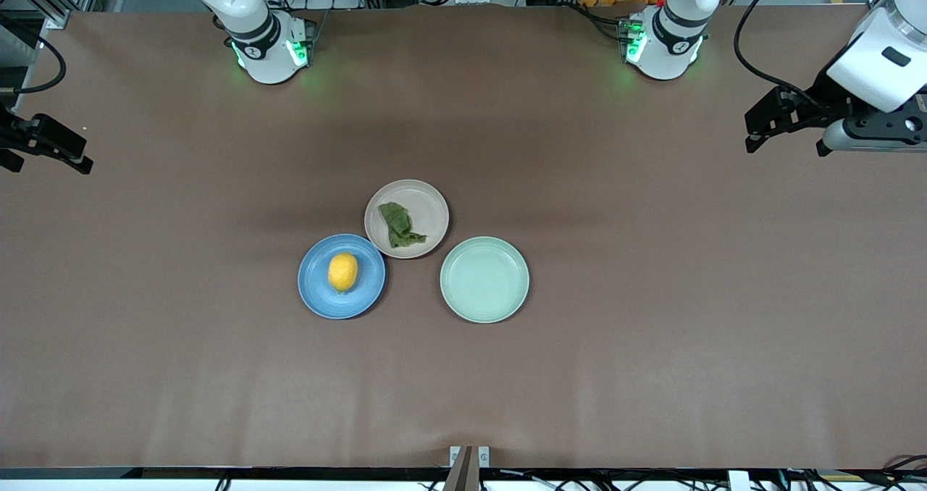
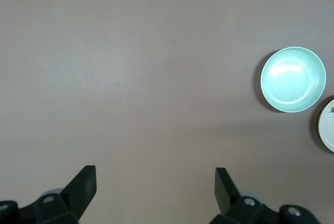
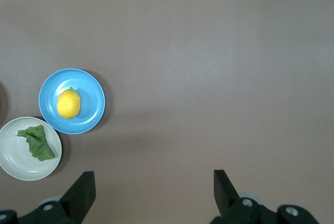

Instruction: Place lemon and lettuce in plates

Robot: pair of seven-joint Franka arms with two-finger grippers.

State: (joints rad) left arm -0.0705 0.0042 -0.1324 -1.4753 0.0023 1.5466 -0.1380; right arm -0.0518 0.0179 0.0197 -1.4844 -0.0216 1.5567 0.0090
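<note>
The lemon (image 3: pixel 68 103) on the blue plate (image 3: pixel 94 112) showed only from the right claw (image 3: pixel 154 190); the left claw (image 2: pixel 155 187), also open, saw the mint plate (image 2: pixel 293 79).

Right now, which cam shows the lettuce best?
Right wrist view: the lettuce lies whole and unobstructed in the beige plate. The front view shows it whole too, but smaller. The left wrist view shows only that plate's edge and a tiny bit of leaf.

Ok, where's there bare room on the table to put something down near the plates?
Bare table lies all round the cluster, widest to the right of the green plate in the front view. The green plate is bare too. It is crowded where the blue and beige plate meet.
</note>
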